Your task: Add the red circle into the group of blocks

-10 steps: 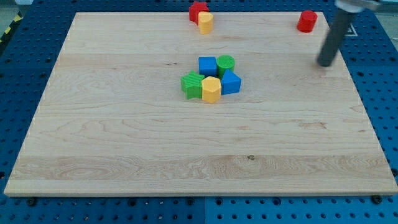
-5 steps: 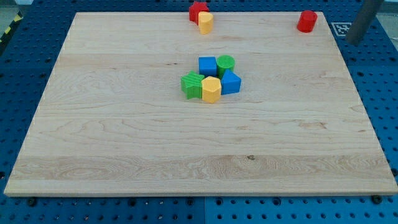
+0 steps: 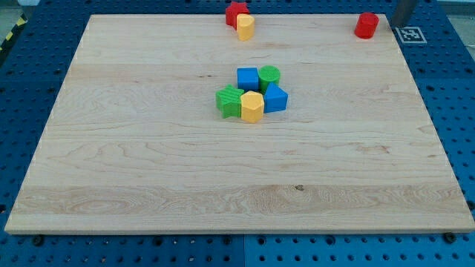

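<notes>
The red circle (image 3: 366, 25) stands near the board's top right corner. The group sits near the board's middle: a blue square (image 3: 248, 78), a green circle (image 3: 269, 76), another blue block (image 3: 275, 98), a yellow hexagon (image 3: 252, 107) and a green star-like block (image 3: 229, 101), all touching. My tip (image 3: 399, 24) shows at the view's top right, just off the board's edge. It is a short way to the right of the red circle and apart from it.
A red block (image 3: 236, 12) and a yellow block (image 3: 246, 27) touch each other at the board's top edge, at about the centre. A white marker tag (image 3: 410, 34) lies on the blue pegboard beside the board's top right corner.
My rod has moved from the board's right edge up toward the view's top right, ending just right of the red circle. No block has moved.
</notes>
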